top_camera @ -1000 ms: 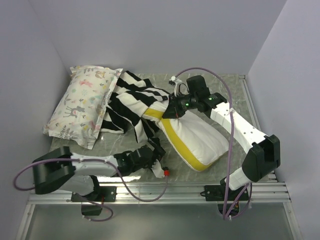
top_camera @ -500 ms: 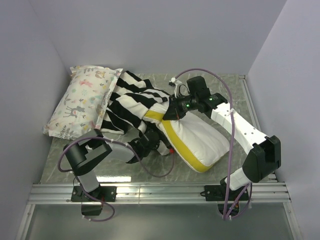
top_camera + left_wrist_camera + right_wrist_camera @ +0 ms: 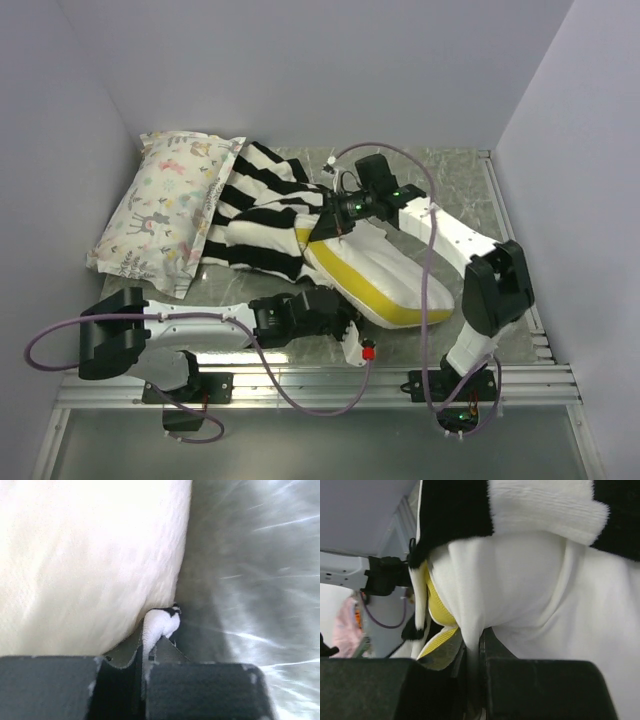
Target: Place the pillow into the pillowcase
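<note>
- Pinching a fold of the pillow [image 3: 530,595], my right pincer [image 3: 475,645] sits bottom centre, pillowcase [image 3: 455,510] above.
- My left pincer [image 3: 145,652] is clenched on a black-edged white fabric tip [image 3: 160,625] under the pillow.

Pillow [image 3: 388,255] is cream-white with yellow band, pillowcase [image 3: 265,205] black-and-white striped, small pillow [image 3: 170,210] pastel-printed.

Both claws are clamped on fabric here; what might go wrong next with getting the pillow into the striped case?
1. The left claw pinches only a tiny nub of the pillowcase at the pillow's near corner; a pull may slip it free.
2. The right claw grips a thin pillow fold by the yellow band, and only the left claw holds the pillowcase, which covers just the far end, so pushing may shove the case along instead of filling it.
</note>
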Robot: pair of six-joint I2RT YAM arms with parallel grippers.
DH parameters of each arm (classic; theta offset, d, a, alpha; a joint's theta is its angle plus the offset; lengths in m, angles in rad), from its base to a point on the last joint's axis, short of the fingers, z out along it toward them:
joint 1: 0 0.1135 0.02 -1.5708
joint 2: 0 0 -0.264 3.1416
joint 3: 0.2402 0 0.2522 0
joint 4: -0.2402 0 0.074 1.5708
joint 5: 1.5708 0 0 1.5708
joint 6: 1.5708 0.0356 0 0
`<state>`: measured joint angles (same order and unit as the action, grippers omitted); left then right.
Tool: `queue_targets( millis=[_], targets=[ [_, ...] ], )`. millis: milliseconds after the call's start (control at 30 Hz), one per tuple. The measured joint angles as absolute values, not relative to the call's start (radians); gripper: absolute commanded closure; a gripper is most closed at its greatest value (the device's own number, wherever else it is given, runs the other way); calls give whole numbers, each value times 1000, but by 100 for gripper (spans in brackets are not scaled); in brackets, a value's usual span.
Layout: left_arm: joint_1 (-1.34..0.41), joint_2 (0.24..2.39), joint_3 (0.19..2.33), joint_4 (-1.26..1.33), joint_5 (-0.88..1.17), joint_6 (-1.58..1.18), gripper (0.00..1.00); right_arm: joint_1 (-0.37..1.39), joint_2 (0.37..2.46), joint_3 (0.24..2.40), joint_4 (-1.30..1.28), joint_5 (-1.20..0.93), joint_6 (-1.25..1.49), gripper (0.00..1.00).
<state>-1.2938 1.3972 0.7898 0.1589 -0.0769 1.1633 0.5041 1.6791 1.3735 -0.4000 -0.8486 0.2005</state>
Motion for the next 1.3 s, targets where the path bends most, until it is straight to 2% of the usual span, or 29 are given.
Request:
queue_targets(
  millis=[133,233,267,300,367,400,533,700,733,800,833,900,1133,1300],
  targets=[
    [-1303,1425,775,126,-41,1108,95,512,1774,1304,-316,-912,258,100],
    [-1305,1426,750,81,-1,1052,75,521,1832,1224,-260,-937,274,100],
    [-1308,1421,747,62,19,1028,60,524,1850,1201,-247,-940,274,100],
    [-1313,1408,748,36,46,998,51,525,1867,1181,-240,-939,274,100],
    [-1331,1357,749,-13,96,936,38,525,1891,1155,-229,-932,272,100],
    [-1341,1319,757,-50,123,895,36,524,1901,1146,-228,-927,271,100],
    [-1361,1152,850,-169,188,667,35,519,1908,1128,-216,-907,263,100],
    [-1258,987,957,-228,155,344,43,519,1905,1108,-195,-899,262,98],
    [-1195,969,969,-240,142,273,44,519,1900,1105,-194,-898,263,88],
    [-1050,952,974,-272,136,148,46,519,1879,1097,-194,-891,265,77],
    [-958,951,974,-297,135,80,46,519,1856,1085,-196,-881,269,61],
    [-823,962,969,-344,128,-22,46,519,1788,1065,-211,-858,273,52],
    [-685,1081,977,-429,92,-204,53,519,1509,1078,-318,-822,228,53],
    [-685,1272,1035,-459,74,-212,49,519,1402,1076,-442,-757,155,57]
  ],
)
